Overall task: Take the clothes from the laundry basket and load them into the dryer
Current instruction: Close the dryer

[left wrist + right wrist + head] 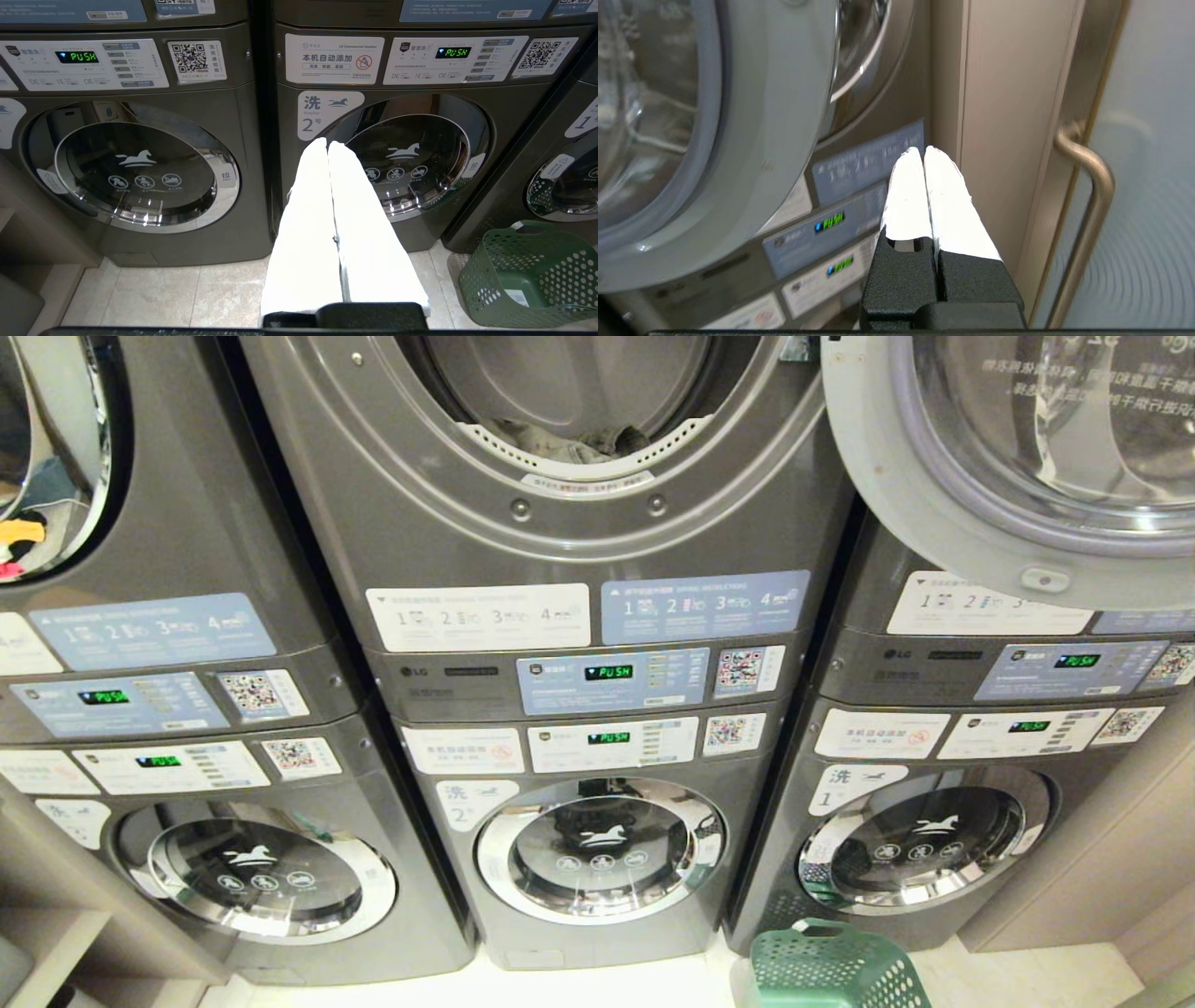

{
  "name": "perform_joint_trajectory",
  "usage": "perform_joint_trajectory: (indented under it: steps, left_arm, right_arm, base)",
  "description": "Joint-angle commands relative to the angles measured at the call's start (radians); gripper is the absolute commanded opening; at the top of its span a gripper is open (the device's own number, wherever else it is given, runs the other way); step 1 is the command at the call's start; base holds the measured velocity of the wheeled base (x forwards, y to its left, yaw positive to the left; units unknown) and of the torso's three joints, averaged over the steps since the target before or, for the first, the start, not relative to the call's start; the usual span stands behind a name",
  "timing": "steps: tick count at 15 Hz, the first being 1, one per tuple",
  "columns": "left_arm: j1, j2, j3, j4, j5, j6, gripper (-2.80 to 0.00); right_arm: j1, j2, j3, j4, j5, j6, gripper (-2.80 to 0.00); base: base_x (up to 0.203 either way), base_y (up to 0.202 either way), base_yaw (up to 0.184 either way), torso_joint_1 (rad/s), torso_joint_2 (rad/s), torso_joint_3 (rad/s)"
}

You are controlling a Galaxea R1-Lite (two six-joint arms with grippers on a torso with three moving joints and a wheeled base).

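The green laundry basket [831,966] stands on the floor in front of the right-hand lower washer; in the left wrist view the basket [528,275] shows no fabric in the part I can see. The middle upper dryer [448,504] is open, and grey clothes [579,446] lie at the bottom of its drum. Its round door [1008,476] is swung out to the right. My left gripper [327,142] hangs shut and empty low before washer number 2. My right gripper [923,150] is shut and empty, raised beside the open door [761,140]. Neither arm shows in the head view.
Three stacked grey machines stand side by side, with lit control panels [611,677]. A beige cabinet panel [994,116] and a door with a metal pull handle [1092,196] stand close to the right gripper. Pale floor tiles [187,294] lie before the washers.
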Motion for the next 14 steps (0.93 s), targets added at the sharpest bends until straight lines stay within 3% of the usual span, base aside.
perform_joint_trajectory:
  steps: [1,6,10,14]
  left_arm:
    - [-0.001,0.000,0.000,0.000,0.001,0.000,-2.80]
    - [0.001,0.001,0.000,0.000,0.001,0.001,-2.80]
    - [0.000,0.001,0.000,0.000,0.001,0.000,-2.80]
    - [0.000,0.000,0.000,0.000,0.000,0.000,-2.80]
  right_arm:
    - [-0.010,0.112,0.000,-0.105,0.026,0.008,-2.80]
    - [0.006,0.260,-0.070,-0.233,0.047,0.014,-2.80]
    - [0.104,0.377,-0.187,-0.360,0.087,0.077,-2.80]
    - [0.179,0.454,-0.273,-0.432,0.108,0.074,-2.80]
  base:
    - [0.000,0.000,0.000,0.000,0.00,0.000]
    - [0.000,0.000,0.000,0.000,0.00,0.000]
    - [0.000,0.000,0.000,0.000,0.00,0.000]
    - [0.000,0.000,0.000,0.000,0.00,0.000]
